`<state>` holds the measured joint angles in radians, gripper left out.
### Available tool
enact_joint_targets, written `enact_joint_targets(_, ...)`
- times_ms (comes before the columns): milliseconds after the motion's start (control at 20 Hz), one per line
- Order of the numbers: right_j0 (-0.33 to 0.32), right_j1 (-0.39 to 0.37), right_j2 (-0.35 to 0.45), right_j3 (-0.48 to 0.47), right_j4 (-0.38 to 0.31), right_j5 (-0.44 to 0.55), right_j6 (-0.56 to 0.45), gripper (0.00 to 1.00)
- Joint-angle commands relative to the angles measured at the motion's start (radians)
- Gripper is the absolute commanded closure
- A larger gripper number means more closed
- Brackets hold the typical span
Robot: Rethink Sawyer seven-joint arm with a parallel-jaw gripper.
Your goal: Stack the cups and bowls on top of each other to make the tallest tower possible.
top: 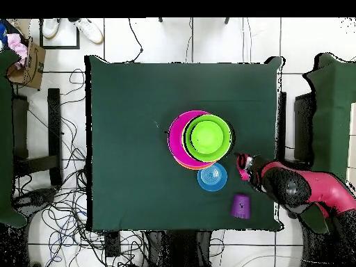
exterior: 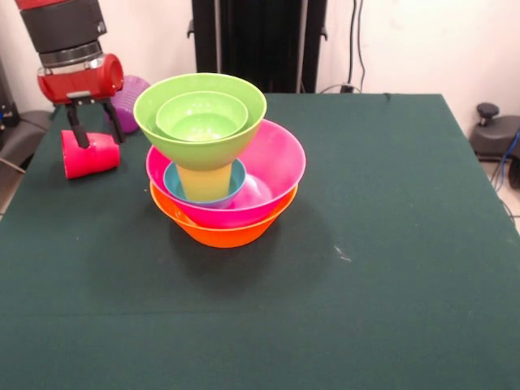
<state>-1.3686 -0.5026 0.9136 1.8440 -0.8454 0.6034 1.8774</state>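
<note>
6 glossy plastic pieces make up the tower [exterior: 221, 162] near the middle of the dark green counter [exterior: 390, 244]: a large orange bowl [exterior: 219, 231] at the base, a large pink bowl [exterior: 268, 175] nested in it, and inside that a small blue bowl [exterior: 175, 183] holding an upright translucent yellow cup [exterior: 205, 180]. On the yellow cup sits a medium green bowl [exterior: 199, 110] with a small green bowl [exterior: 201, 116] resting inside it. In the overhead view the green bowls sit off-centre over the pink one, and a separate blue bowl [top: 212, 176] lies on the counter just beside the tower. A purple translucent cup [top: 240, 205] lies on its side near the counter's edge, close to the arm. The red translucent cup [exterior: 89, 154] lies on its side at the counter's edge, with the gripper [exterior: 93, 134] at it; its 2 dark fingers [exterior: 77, 130] reach down towards the cup's upper side, fully open. The red and black arm [exterior: 69, 45] rises above.
</note>
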Motion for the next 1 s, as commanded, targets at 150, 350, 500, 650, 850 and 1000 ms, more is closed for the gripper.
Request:
enact_joint_targets(150, -0.012, -0.019, 0.010, -0.020, -0.044, 0.072, -0.344, 0.00)
enact_joint_targets(350, -0.043, -0.027, 0.029, -0.034, -0.028, 0.106, -0.394, 0.00)
enact_joint_targets(500, -0.059, -0.028, 0.032, -0.031, -0.030, 0.120, -0.412, 0.00)
enact_joint_targets(650, -0.067, -0.022, 0.024, -0.024, -0.043, 0.117, -0.421, 0.00)
enact_joint_targets(850, -0.072, 0.003, 0.006, -0.037, -0.067, 0.103, -0.438, 0.00)
enact_joint_targets(1000, -0.073, 0.030, -0.007, -0.047, -0.079, 0.092, -0.444, 0.00)
